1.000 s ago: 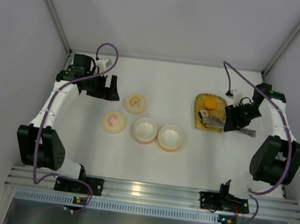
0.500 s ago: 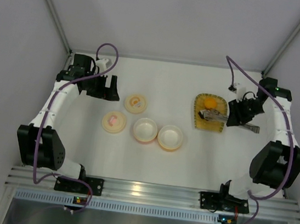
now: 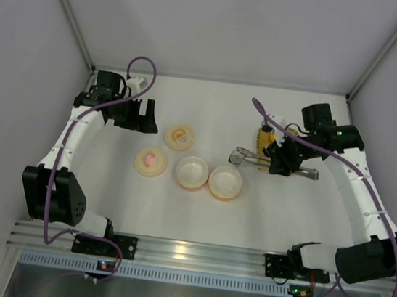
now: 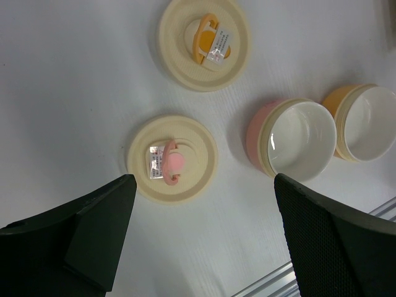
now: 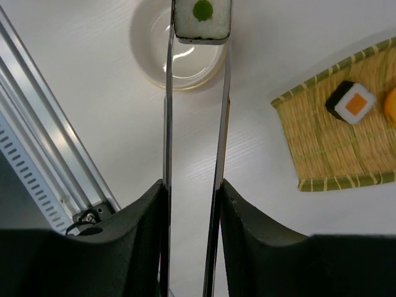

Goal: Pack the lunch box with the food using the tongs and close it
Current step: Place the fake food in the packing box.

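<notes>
My right gripper (image 3: 279, 161) (image 5: 193, 185) is shut on the silver tongs (image 3: 256, 158) (image 5: 167, 93), which point left. Their tips pinch a sushi piece with a green centre (image 3: 238, 156) (image 5: 202, 20), held in the air over a lunch box bowl (image 5: 179, 62). In the top view it hangs just behind the orange bowl (image 3: 225, 182). A second sushi piece with an orange centre (image 5: 351, 102) and the orange ball (image 5: 391, 105) lie on the yellow tray (image 5: 322, 148) (image 3: 262, 136). My left gripper (image 3: 144, 116) (image 4: 203, 185) hangs open and holds nothing, above the lids.
The pink bowl (image 3: 192, 171) (image 4: 297, 139) stands left of the orange bowl (image 4: 368, 124). Two cream lids lie nearby, one with a pink handle (image 3: 150, 162) (image 4: 172, 159), one with an orange handle (image 3: 179, 137) (image 4: 204, 43). A metal rail (image 5: 37, 154) runs along the near table edge.
My right arm has swung left from the tray, carrying the tongs with the green-centred sushi piece toward the bowls. The left arm has not moved.
</notes>
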Controlling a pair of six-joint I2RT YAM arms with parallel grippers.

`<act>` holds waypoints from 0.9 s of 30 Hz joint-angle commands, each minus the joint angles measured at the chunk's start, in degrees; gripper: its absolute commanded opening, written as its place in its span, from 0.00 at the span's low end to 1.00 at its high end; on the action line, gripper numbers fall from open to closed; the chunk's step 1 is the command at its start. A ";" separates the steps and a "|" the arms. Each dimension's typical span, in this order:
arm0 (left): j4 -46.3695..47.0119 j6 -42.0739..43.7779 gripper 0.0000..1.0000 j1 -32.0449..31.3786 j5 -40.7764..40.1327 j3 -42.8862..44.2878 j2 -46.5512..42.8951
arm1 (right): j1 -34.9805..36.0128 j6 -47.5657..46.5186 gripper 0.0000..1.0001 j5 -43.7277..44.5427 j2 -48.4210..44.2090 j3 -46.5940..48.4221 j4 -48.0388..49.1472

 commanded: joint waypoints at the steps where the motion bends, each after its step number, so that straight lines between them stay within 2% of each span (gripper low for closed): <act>1: -0.04 0.69 0.98 0.29 -0.09 2.11 -0.58 | 4.82 1.51 0.27 3.49 -2.62 -2.45 4.26; 4: -0.04 0.42 0.98 0.29 0.08 2.02 -0.49 | 9.21 1.77 0.26 5.52 -2.54 -4.65 5.84; 11: -0.04 0.51 0.98 0.29 0.08 1.85 -0.31 | 13.61 2.48 0.26 8.43 -2.62 -8.61 8.83; 27: 0.31 0.77 0.98 0.29 -0.36 1.49 0.21 | 15.29 3.09 0.27 9.92 3.53 -9.93 13.67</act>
